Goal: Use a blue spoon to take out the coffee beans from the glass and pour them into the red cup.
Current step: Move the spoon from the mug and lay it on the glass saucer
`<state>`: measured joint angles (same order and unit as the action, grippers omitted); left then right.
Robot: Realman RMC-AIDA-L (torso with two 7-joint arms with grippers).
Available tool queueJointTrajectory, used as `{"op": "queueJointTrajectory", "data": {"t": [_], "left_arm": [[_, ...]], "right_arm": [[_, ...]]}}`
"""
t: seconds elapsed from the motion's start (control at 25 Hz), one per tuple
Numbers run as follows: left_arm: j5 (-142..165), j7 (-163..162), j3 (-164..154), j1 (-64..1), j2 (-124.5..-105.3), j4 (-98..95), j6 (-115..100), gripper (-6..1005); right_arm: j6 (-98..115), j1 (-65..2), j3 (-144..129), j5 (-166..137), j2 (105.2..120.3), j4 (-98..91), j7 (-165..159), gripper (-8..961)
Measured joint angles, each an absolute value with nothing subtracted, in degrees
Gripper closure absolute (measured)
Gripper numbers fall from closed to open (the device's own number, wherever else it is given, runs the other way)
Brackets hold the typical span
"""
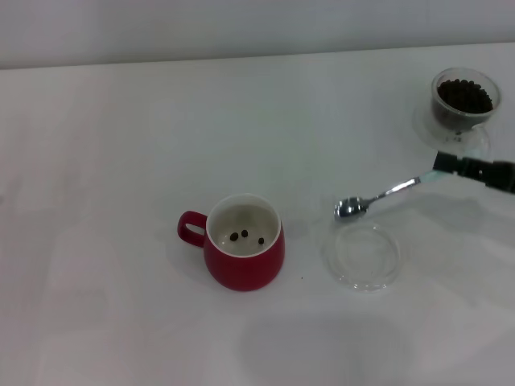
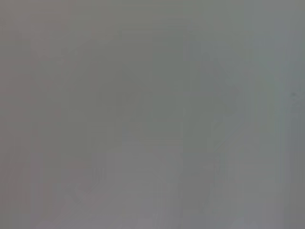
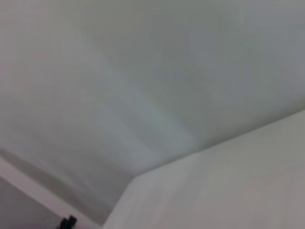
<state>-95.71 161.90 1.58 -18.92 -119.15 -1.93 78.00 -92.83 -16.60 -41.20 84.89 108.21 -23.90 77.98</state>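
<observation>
In the head view the red cup (image 1: 243, 254) stands near the middle of the table with a few coffee beans (image 1: 242, 236) in its white inside. The glass (image 1: 463, 100) full of coffee beans (image 1: 464, 96) stands at the far right. My right gripper (image 1: 453, 164) reaches in from the right edge and is shut on the pale handle of the blue spoon (image 1: 376, 198). The spoon's metal bowl (image 1: 348, 208) looks empty and hangs above the table between the cup and the glass. The left gripper is out of view. Both wrist views show only blank surface.
A flat round clear glass saucer (image 1: 366, 256) lies right of the red cup, just below the spoon's bowl. Another clear saucer (image 1: 479, 141) lies under the glass. The table's far edge meets a pale wall at the top.
</observation>
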Motion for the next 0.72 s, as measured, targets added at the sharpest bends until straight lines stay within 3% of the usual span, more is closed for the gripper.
{"op": "queueJointTrajectory", "data": {"t": [0.72], "left_arm": [[-95.71,161.89,1.49,-19.25,-119.09,-2.64,77.61,127]], "right_arm": [[-89.21,-16.44,-41.20,78.51,108.55,-24.44,83.04,759]]}}
